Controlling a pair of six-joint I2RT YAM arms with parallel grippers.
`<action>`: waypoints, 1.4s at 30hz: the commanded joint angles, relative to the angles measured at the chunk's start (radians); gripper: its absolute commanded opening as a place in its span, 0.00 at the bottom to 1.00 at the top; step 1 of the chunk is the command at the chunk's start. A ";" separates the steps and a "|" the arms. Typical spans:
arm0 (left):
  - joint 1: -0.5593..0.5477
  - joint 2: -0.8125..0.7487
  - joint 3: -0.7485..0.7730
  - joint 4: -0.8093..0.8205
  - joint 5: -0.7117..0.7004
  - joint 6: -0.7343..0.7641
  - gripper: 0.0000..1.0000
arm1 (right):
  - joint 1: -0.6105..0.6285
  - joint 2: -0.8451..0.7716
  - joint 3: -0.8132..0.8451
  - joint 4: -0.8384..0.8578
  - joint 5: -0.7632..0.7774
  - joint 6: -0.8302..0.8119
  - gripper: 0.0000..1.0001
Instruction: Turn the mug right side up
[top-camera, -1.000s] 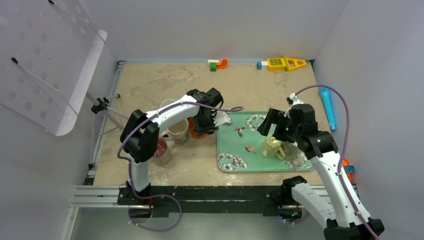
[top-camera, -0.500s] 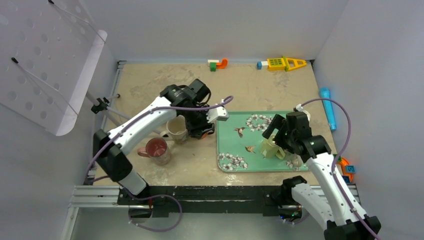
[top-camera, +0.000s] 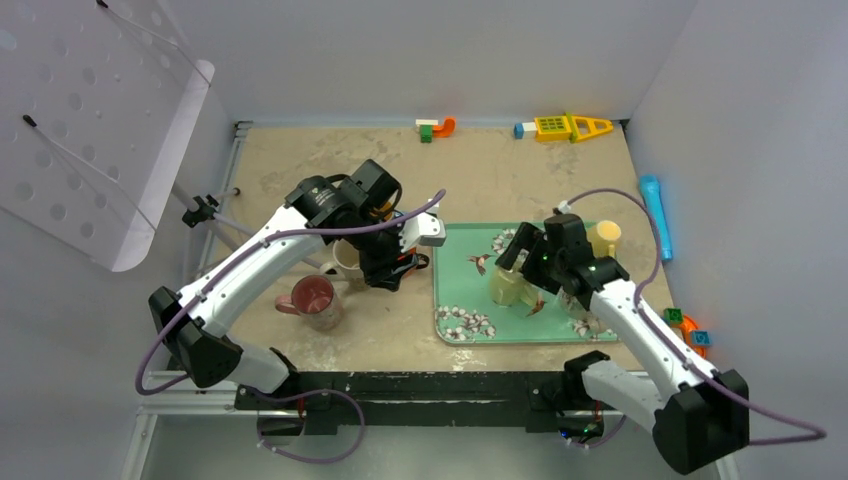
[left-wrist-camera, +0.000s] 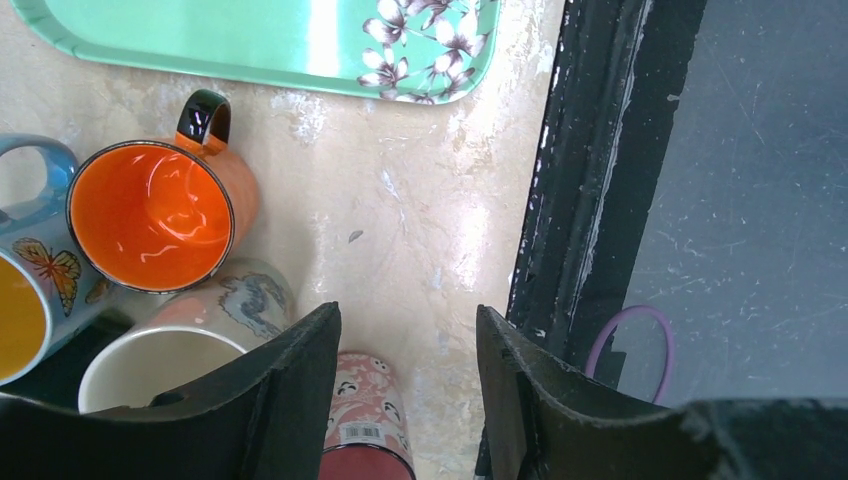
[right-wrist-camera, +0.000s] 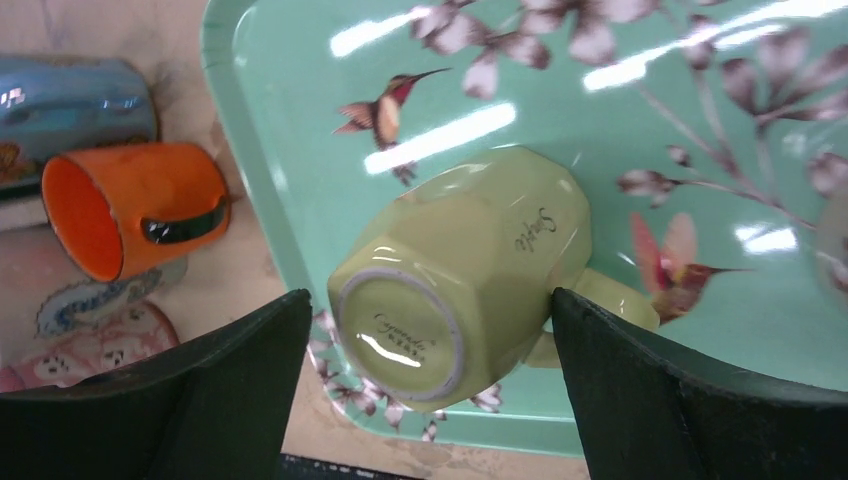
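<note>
A pale green mug (right-wrist-camera: 455, 275) stands upside down on the teal floral tray (right-wrist-camera: 300, 120), its base facing up and its handle to the right. My right gripper (right-wrist-camera: 430, 300) is open, one finger on each side of the mug, with no clear contact. In the top view this mug (top-camera: 503, 290) is at the tray's middle under the right gripper (top-camera: 518, 268). My left gripper (left-wrist-camera: 408, 312) is open and empty, above bare table beside a group of upright mugs; in the top view it (top-camera: 393, 268) is left of the tray (top-camera: 470, 310).
An orange mug (left-wrist-camera: 150, 215), a blue butterfly mug (left-wrist-camera: 30, 290), a cream mug (left-wrist-camera: 180, 350) and a pink mug (left-wrist-camera: 365, 420) cluster left of the tray. A yellow cup (top-camera: 603, 238) stands at the tray's far right. Toys (top-camera: 560, 127) lie at the back wall, a blue tube (top-camera: 655, 215) at right.
The right gripper has moved left over the tray, and the green mug now shows further left. The left arm has risen, its gripper still over the mug cluster.
</note>
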 joint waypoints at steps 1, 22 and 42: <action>-0.002 0.003 -0.011 0.001 0.038 -0.003 0.56 | 0.136 0.128 0.149 0.094 -0.066 -0.123 0.93; -0.002 -0.020 -0.018 -0.021 0.113 0.034 0.56 | 0.267 0.132 0.190 -0.168 -0.048 -0.364 0.85; -0.003 -0.077 -0.012 -0.026 0.135 0.063 0.56 | 0.387 0.353 0.191 0.095 0.037 -0.342 0.78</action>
